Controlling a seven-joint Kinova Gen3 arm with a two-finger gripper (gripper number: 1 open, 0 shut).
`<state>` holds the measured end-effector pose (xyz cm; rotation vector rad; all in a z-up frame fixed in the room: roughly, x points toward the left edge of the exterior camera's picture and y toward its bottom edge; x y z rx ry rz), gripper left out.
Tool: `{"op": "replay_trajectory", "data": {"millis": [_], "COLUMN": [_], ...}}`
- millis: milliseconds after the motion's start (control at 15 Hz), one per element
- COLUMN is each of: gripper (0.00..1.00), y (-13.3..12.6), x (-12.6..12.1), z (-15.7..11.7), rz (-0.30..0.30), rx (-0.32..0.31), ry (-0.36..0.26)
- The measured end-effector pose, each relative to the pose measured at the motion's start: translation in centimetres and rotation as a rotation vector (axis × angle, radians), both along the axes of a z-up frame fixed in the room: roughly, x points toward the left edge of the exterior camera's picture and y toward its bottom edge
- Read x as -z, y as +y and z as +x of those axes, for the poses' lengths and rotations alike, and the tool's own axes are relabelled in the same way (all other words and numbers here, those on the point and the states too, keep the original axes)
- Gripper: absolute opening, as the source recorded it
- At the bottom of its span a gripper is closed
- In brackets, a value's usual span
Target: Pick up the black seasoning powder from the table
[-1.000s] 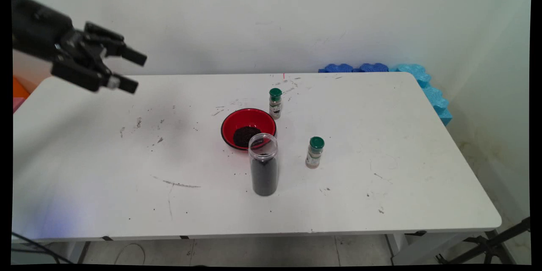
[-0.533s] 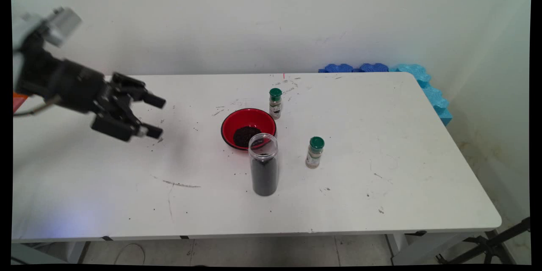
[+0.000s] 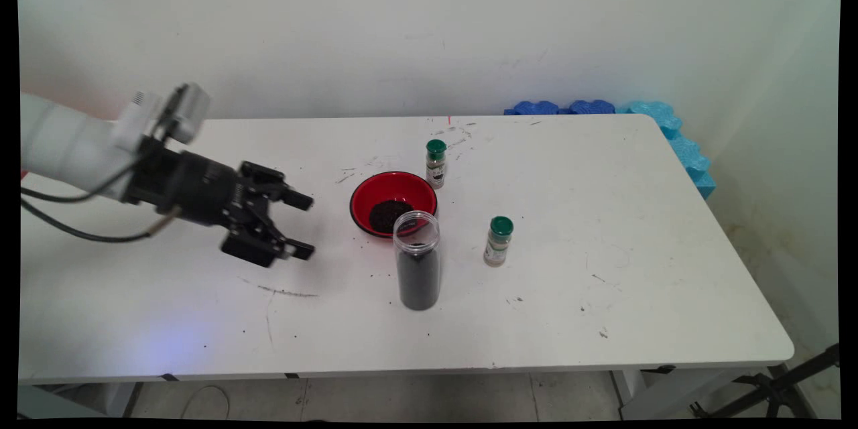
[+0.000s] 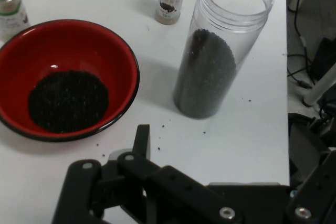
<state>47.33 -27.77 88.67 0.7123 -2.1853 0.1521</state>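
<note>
While the pincer [image 3: 305,226] hangs low over the table [image 3: 603,308] with its fingers spread and nothing between them, the red bowl [image 3: 392,203] lies just to its right, a heap of dark grains in its bottom. A clear jar [image 3: 417,269], part filled with the same grains and lidless, stands a little apart from the bowl's near rim. Two green-capped shakers [image 3: 436,163] [image 3: 498,240] stand upright behind and right of these.
</note>
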Motion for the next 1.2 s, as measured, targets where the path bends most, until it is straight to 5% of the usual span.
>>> {"op": "replay_trajectory", "data": {"millis": [1200], "gripper": [1.0], "y": [-4.1], "x": [7.0], "z": [-8.0], "rz": [-0.061], "rx": [0.125], "ry": [-0.001]}}
